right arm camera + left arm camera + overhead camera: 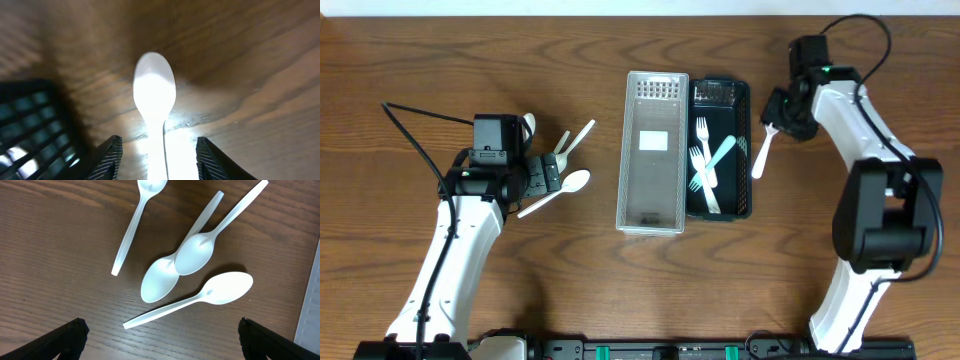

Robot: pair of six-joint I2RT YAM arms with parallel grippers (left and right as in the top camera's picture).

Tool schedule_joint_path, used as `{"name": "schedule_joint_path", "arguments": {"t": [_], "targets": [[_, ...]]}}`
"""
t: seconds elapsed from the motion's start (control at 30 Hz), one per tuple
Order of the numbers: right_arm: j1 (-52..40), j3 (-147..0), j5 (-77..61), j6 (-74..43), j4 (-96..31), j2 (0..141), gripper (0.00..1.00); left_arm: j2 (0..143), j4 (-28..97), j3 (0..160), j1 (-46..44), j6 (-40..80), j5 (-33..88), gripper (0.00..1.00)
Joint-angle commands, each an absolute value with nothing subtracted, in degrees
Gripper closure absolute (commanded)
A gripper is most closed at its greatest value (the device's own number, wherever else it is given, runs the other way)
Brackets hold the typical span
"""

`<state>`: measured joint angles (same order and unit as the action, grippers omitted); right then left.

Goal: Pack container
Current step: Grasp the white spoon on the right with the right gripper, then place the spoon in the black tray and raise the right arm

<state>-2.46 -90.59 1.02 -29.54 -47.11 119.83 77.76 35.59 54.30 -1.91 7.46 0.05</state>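
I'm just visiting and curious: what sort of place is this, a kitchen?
Probably a robotics lab bench, not a kitchen: a left arm and right arm stand at a wooden table, with spoons, forks, a clear tray and a black tray.

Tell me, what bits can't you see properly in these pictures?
- Overhead: the left gripper covers part of the spoon pile, so counting is unsure.
- Left wrist: the top spoon has its bowl cut by the top edge.
- Right wrist: the right-side spoon is blurred and glaring; its handle leaves the bottom edge.
- Overhead: the black tray has far-end contents too small to read.
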Motion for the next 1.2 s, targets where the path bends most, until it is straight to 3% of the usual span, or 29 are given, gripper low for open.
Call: {"name": "schedule_joint_path", "arguments": {"t": [0.0, 0.1, 0.33, 0.53, 0.7, 0.77, 1.0, 1.17], "targets": [[-3.0, -90.6, 0.6, -30.4, -47.2, 122.0, 0.51, 78.0, 35.6, 55.3, -1.6, 7.2, 0.2, 0.02], [-3.0, -90.6, 0.6, -30.4, -47.3, 123.0, 0.56, 78.0, 35.6, 55.3, -1.6, 7.2, 0.2, 0.02], [-3.2, -88.3, 0.6, -30.4, -47.3, 123.9, 0.57, 78.0, 35.6, 55.3, -1.6, 7.2, 0.2, 0.02], [-3.1, -86.4, 0.6, -30.3, -46.8, 123.9, 0.66, 78.0, 35.6, 55.3, -1.6, 7.2, 0.2, 0.02], [-2.9, -86.5, 0.6, -28.4, -47.9, 123.8, 0.93, 78.0, 35.6, 55.3, -1.6, 7.2, 0.2, 0.02], [-2.9, -87.3, 1.1, -27.3, -49.7, 123.1, 0.97, 78.0, 35.6, 55.3, -1.6, 7.2, 0.2, 0.02], [-4.6, -95.9, 2.8, -23.0, -54.5, 111.0, 0.99, 78.0, 35.6, 55.3, -1.6, 7.2, 0.2, 0.02], [-10.1, -98.2, 2.8, -23.0, -50.9, 101.5, 0.99, 78.0, 35.6, 55.3, -1.6, 7.2, 0.2, 0.02]]}}
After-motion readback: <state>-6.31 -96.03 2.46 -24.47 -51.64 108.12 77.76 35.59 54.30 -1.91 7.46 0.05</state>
